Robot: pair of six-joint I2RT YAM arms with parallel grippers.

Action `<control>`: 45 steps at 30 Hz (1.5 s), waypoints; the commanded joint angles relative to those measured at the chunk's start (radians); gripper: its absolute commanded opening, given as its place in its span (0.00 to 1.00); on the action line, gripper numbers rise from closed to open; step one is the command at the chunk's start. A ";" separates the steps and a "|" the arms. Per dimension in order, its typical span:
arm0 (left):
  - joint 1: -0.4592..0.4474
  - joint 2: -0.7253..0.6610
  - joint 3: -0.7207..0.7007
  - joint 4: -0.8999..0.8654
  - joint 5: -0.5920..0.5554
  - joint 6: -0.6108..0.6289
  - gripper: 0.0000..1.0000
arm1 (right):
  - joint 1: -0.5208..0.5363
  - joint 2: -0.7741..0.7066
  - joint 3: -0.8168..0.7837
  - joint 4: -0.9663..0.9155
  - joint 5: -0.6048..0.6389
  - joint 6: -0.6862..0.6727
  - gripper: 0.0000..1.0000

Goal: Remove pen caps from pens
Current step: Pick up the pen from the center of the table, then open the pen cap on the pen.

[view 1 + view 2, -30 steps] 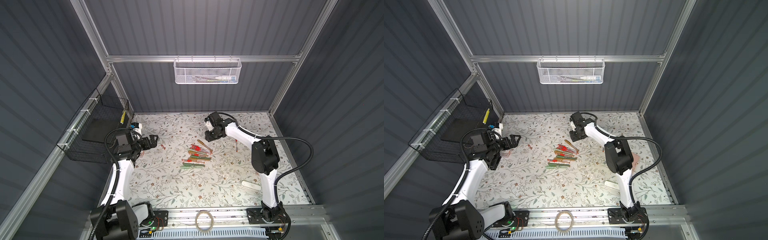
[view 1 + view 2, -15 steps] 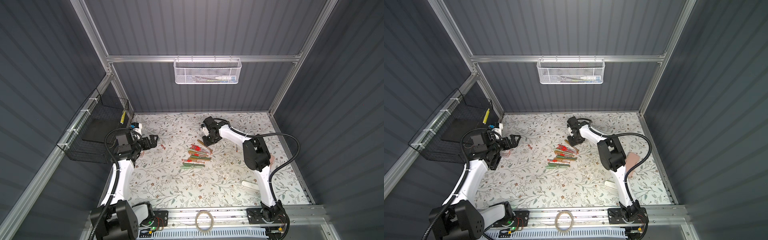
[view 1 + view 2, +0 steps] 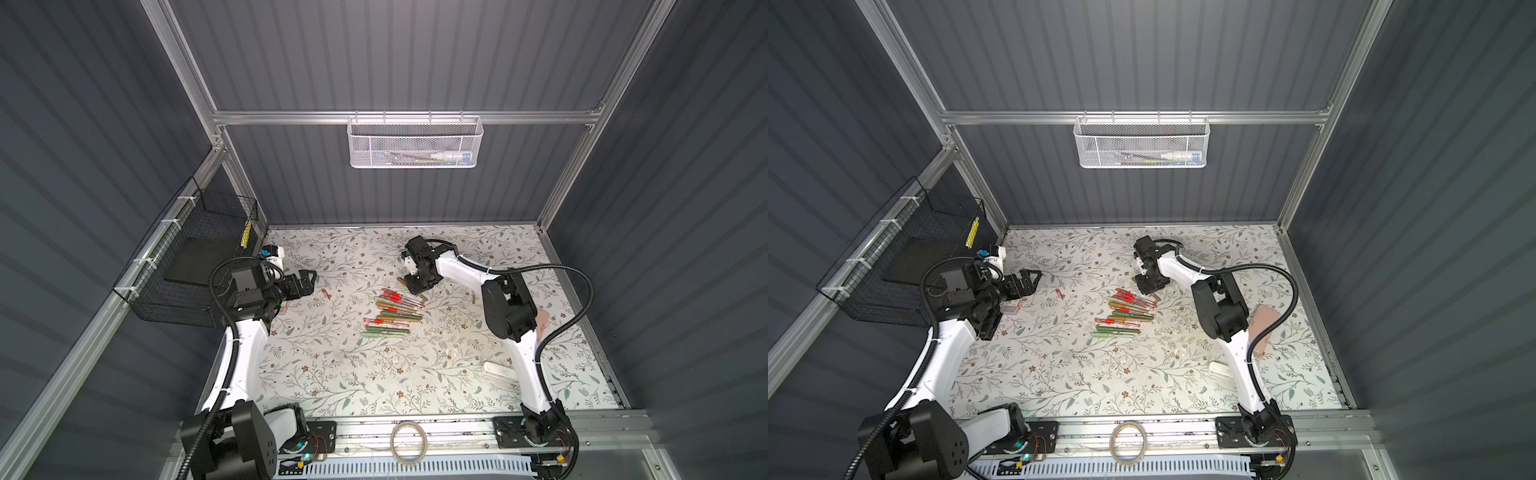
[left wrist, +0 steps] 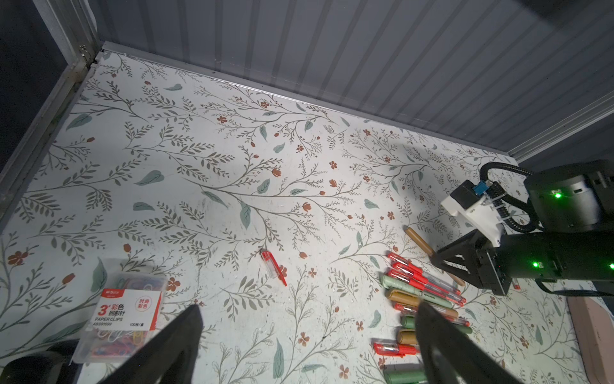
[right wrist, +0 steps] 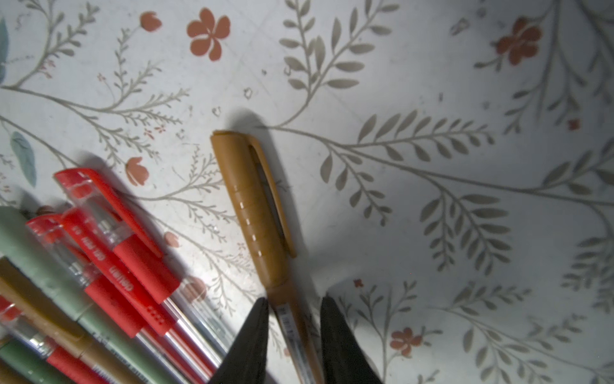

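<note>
Right gripper (image 5: 293, 301) down at the mat, fingertips astride the barrel of a mustard-brown pen (image 5: 255, 206) just below its cap. Narrower than a second ago and lower too, yet not clenched, with a sliver of shadow showing on one side of the barrel. Nothing lifted. Reads as the closing stroke of a pick: barrel first, cap (seated, clip out to the side) to be pulled afterwards with a second hold.

Left gripper (image 4: 309, 307) spread wide and empty, parked where it was at centre left of both top views, aimed across the mat toward the pile.

Straddled pen (image 3: 401, 281) at upper centre of a top view, just above the pens (image 3: 390, 311), clear of them at the capped end.

Counted from the left wrist view: five clear ones with red accents, three mustard-brown including the straddled one, and probably four green, with part of the pile hidden behind a finger. Further out: one loose red cap (image 4: 273, 267) left of the pile, one box of paper clips (image 4: 123, 319) at lower left, and one pink case (image 3: 1262, 328) and one white case (image 3: 498, 370) at right.
</note>
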 commanded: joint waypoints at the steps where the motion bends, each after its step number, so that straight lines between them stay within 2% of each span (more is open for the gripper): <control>1: 0.006 -0.021 0.009 -0.004 0.019 -0.010 1.00 | 0.004 0.033 0.007 -0.035 0.018 -0.006 0.24; 9: -0.032 -0.062 -0.001 0.016 0.034 -0.028 1.00 | -0.002 0.019 0.001 -0.049 0.108 -0.027 0.09; 19: -0.120 -0.073 0.002 0.021 0.051 -0.029 1.00 | -0.017 -0.096 0.001 -0.074 0.168 -0.029 0.02; 22: -0.125 -0.070 0.004 0.022 0.085 -0.046 1.00 | -0.016 -0.164 -0.030 -0.059 0.142 -0.004 0.01; 28: -0.143 -0.063 -0.009 0.065 0.193 -0.091 1.00 | 0.012 -0.321 -0.135 0.043 0.062 0.043 0.00; 32: -0.144 -0.052 -0.034 0.141 0.311 -0.167 0.99 | 0.099 -0.430 -0.221 0.150 0.025 0.023 0.01; 36: -0.148 -0.039 -0.084 0.294 0.466 -0.281 0.99 | 0.186 -0.473 -0.244 0.203 0.018 0.059 0.00; 45: -0.155 -0.023 -0.113 0.441 0.596 -0.410 0.97 | 0.300 -0.544 -0.333 0.467 -0.137 0.189 0.00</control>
